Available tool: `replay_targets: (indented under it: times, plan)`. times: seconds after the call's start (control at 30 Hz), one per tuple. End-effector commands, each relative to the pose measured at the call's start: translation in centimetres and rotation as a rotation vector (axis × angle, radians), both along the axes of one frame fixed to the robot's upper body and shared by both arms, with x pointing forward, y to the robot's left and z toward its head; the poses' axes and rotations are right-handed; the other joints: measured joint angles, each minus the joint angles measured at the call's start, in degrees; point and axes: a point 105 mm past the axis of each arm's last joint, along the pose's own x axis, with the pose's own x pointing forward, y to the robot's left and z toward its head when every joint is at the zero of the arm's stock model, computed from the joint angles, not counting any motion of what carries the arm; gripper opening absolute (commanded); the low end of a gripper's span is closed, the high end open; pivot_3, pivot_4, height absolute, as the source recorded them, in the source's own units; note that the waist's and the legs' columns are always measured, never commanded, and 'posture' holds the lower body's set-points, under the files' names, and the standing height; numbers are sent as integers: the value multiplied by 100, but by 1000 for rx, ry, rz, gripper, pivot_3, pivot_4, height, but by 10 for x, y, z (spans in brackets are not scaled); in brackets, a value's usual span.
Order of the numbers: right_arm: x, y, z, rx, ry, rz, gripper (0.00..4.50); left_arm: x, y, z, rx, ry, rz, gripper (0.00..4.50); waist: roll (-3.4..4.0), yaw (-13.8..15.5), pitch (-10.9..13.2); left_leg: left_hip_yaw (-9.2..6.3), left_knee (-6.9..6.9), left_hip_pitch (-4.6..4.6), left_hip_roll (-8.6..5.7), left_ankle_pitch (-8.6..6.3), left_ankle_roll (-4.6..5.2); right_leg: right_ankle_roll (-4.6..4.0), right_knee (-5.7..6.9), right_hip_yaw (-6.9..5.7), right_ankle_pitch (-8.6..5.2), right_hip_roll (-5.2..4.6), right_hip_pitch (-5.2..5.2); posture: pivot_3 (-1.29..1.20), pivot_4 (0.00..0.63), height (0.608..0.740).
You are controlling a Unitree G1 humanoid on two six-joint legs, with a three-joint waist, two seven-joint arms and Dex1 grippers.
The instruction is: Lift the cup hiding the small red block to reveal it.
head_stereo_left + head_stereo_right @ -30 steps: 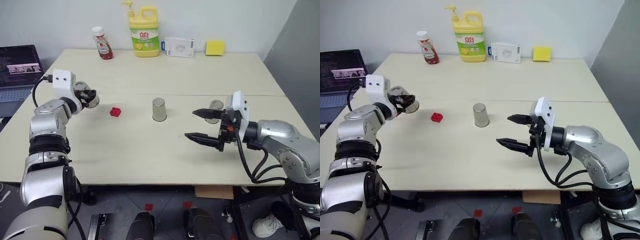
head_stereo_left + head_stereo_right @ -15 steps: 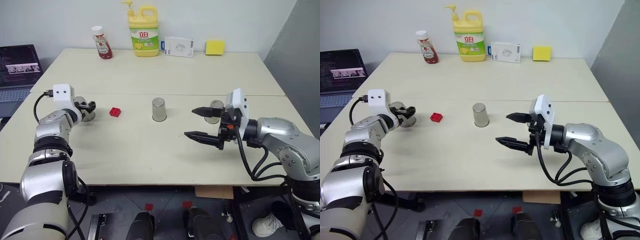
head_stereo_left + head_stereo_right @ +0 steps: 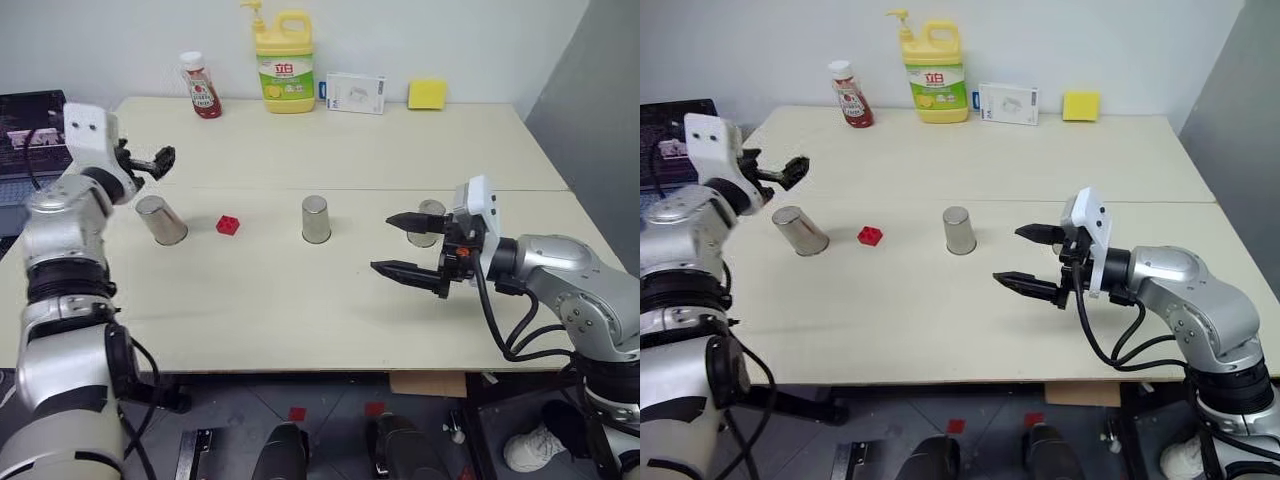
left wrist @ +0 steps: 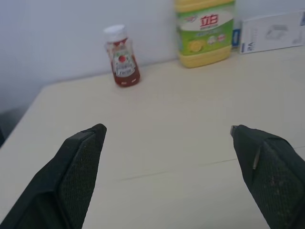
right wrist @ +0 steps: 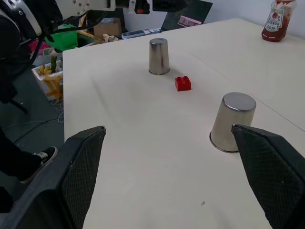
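The small red block lies uncovered on the table between two steel tumblers. The cup stands mouth-down just left of it, apart from it. A second tumbler stands at the table's middle and a third sits behind my right gripper. My left gripper hangs open above and behind the cup with nothing in it. My right gripper is open and level, pointing left, to the right of the middle tumbler. In the right wrist view, the red block lies between the near tumbler and the cup.
Along the back edge stand a white-capped sauce bottle, a yellow dish-soap jug, a white box and a yellow sponge. A laptop sits off the table's left. The table has bare room in front.
My left gripper set the cup down left of the red block, let go, opened, and rose up and back. My right arm has not moved.
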Motion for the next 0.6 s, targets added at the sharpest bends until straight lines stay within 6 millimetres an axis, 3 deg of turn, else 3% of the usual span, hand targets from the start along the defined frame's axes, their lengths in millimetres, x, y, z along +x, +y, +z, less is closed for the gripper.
replay_targets:
  times: [0.03,0.23,0.43,0.6]
  plan:
    - [-2,-8,12,14,-58,-12,4500,-27,-17,6,101,66,-174,4443,0,3,0,-1,0,0,1,0,0,0,0,-1,0,0,0,0,150,740]
    - [-4,-20,9,-21,-38,-14,4500,-79,-25,-20,199,346,-395,4443,0,-35,0,2,1,-4,4,0,0,7,-1,0,-7,4,-6,0,150,740]
    - [-9,-26,4,-50,-14,-7,4500,-99,-17,-29,212,440,-404,4443,3,5,2,2,2,1,9,0,2,23,0,-1,-19,10,-2,0,150,740]
    - [-10,-26,5,-54,-15,-14,4500,-104,-15,-31,205,448,-394,4443,3,4,2,5,3,1,12,0,2,23,0,2,-19,12,-4,0,150,740]
